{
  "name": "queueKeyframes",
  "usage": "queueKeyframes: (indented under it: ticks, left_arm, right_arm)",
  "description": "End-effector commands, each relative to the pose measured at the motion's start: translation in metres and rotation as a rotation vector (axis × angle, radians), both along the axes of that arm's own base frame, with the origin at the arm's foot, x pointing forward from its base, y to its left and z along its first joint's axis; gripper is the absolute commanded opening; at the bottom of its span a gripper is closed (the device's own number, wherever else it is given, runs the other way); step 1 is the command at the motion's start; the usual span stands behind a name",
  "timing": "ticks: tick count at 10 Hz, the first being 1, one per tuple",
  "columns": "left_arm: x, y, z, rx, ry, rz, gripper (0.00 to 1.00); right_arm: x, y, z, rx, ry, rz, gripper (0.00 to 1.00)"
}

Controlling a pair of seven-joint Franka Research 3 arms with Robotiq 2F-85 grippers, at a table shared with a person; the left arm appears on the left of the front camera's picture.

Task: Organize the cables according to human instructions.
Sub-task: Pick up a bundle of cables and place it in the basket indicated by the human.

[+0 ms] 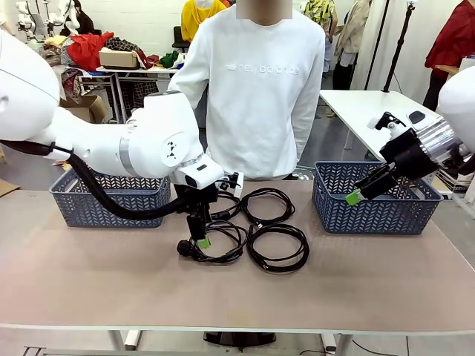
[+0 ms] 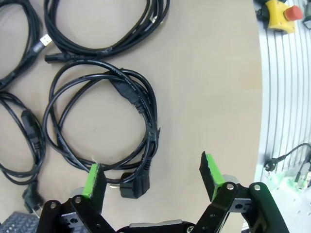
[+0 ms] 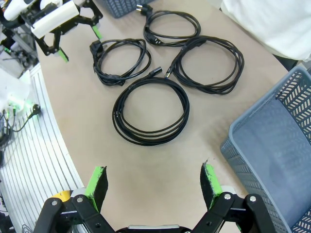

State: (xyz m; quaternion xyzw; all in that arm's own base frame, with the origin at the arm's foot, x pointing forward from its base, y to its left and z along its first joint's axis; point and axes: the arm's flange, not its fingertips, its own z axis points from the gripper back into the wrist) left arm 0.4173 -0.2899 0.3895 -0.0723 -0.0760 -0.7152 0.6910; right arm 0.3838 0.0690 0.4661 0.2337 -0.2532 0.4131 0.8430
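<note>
Four smooth black cables [image 2: 130, 92], coiled in round loops, are lying beneath the spread left gripper [image 2: 151, 175]; the spread right gripper [image 3: 153, 179] is hovering well apart.

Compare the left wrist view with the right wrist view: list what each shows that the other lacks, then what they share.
Left wrist view, not the right: a red button on a yellow box at the table's edge. Right wrist view, not the left: the person's white top and the open right tool. Both: the table, a blue basket, the coiled black cables, and the plug-ended cable lying nearest the open left tool.
</note>
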Motion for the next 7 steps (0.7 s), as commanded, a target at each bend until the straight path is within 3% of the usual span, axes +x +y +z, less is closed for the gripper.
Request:
queueKeyframes:
  ticks: [1,7]
  left_arm:
    - [-0.001,-0.002,-0.013,0.050,-0.028,-0.041,1.00]
    - [-0.006,-0.017,-0.054,0.109,-0.032,-0.068,1.00]
  right_arm:
    - [0.003,-0.001,-0.001,0.025,-0.017,0.019,1.00]
    - [0.003,-0.001,-0.001,0.025,-0.017,0.019,1.00]
